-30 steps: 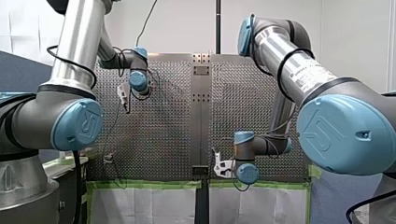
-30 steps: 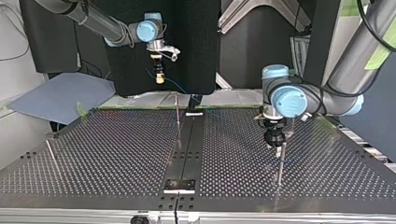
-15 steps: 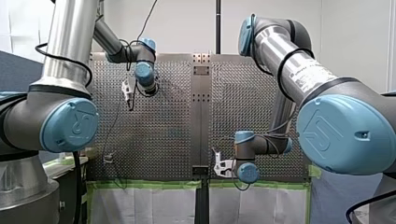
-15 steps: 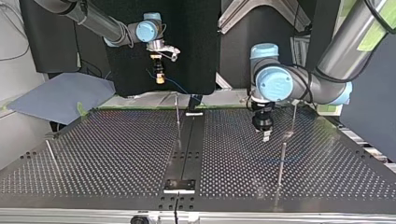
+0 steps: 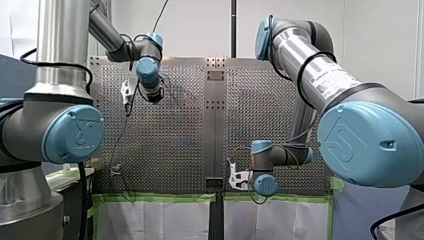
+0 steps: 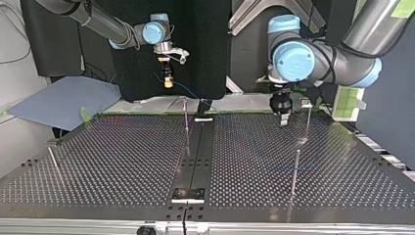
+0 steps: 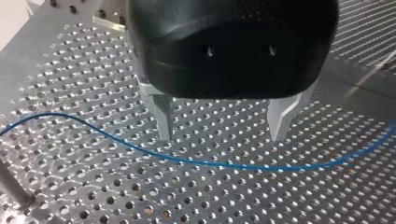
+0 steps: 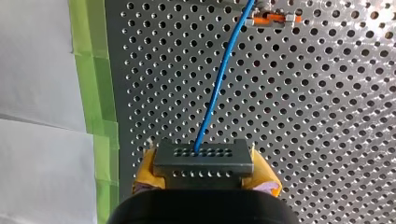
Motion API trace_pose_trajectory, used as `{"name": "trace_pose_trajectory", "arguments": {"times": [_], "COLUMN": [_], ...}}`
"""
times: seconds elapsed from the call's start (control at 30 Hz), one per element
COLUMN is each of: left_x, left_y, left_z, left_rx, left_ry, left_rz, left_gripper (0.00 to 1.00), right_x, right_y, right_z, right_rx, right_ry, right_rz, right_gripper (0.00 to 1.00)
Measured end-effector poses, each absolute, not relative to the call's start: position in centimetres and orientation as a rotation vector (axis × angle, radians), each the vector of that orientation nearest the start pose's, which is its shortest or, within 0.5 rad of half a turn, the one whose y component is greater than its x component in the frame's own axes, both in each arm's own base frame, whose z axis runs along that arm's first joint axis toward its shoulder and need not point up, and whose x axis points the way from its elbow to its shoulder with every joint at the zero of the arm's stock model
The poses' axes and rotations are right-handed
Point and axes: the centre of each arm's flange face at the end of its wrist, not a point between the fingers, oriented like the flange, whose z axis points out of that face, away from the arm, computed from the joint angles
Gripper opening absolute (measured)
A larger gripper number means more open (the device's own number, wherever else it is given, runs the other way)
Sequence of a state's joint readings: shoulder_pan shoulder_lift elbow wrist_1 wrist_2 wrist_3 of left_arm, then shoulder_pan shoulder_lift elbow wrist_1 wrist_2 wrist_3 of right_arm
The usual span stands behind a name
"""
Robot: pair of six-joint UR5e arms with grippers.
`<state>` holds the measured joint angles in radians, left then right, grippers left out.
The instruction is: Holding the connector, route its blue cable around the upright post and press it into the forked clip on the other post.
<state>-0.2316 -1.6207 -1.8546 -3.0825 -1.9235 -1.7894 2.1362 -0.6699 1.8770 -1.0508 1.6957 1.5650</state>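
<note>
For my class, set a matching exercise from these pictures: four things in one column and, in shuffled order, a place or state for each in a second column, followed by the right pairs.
Things
1. left claw
2. right claw
3. blue cable
4. green tape

Places or states
A. stuck along the perforated table's edge
B. open, holding nothing
C. shut on the dark connector
D. running below open metal fingers

Pairs: 1-B, 2-C, 3-D, 4-A
</note>
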Motion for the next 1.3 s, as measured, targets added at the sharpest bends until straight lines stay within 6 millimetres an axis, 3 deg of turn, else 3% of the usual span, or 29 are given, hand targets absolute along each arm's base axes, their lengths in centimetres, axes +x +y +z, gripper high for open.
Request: {"name": "trace_pose_trajectory", "arguments": {"times": [0.23, 0.87, 1.03, 1.3], "left_x": [40.1, 35.8, 35.9, 38.6], "left_y": [-18.9, -17.4, -17.4, -17.9], "left_z": [36.1, 50.6, 52.1, 52.2], "left_rx": [-0.251, -0.260, -0.240, -0.177], "left_ry": [1.809, 1.644, 1.631, 1.687], "left_rz": [0.066, 0.043, 0.020, 0.014], "left_gripper": [1.00, 1.00, 1.00, 1.00], "right_x": [39.9, 39.8, 39.8, 39.8], "right_y": [-40.4, -40.4, -40.4, -40.4], "right_z": [-5.4, -5.5, -5.5, -5.5], "right_rx": [1.673, 1.680, 1.682, 1.685], "right_ry": [-1.032, -1.034, -1.033, -1.032], "right_rz": [1.405, 1.402, 1.404, 1.405], "right_gripper": [0.00, 0.00, 0.00, 0.00]}}
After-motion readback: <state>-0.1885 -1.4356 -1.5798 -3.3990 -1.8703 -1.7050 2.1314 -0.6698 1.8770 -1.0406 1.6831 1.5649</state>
